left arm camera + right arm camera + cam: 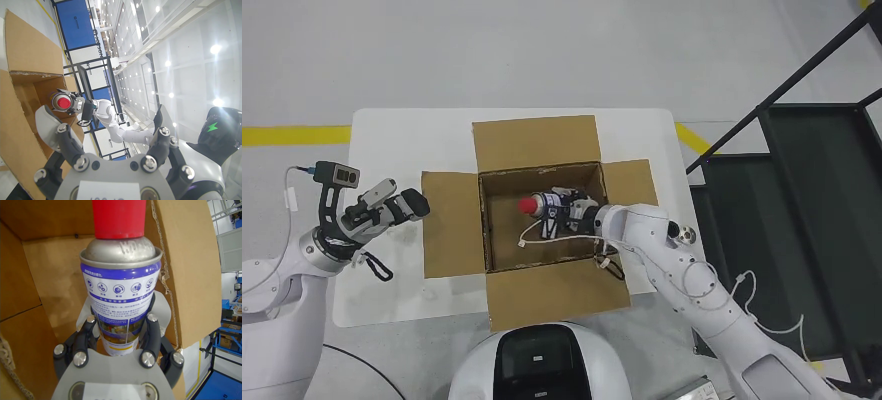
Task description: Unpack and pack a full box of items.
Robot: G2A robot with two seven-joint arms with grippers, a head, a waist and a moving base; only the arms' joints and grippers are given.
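Note:
An open cardboard box [454, 236] stands mid-table with its flaps spread. Above its opening, my right gripper [564, 212] is shut on a spray can [545, 206] with a red cap and a blue and white label, held lying sideways with the cap pointing left. In the right wrist view the spray can [121, 289] sits between the fingers [151, 315], with box walls [47, 275] behind. My left gripper [402, 208] hangs open over the table just left of the box's left flap. From the left wrist view the can [62, 102] is seen cap-first over the box [28, 56].
The white table [402, 140] has bare room to the left of and behind the box. A dark metal stair frame [782, 170] stands to the right of the table. A yellow floor line [292, 133] runs on the left.

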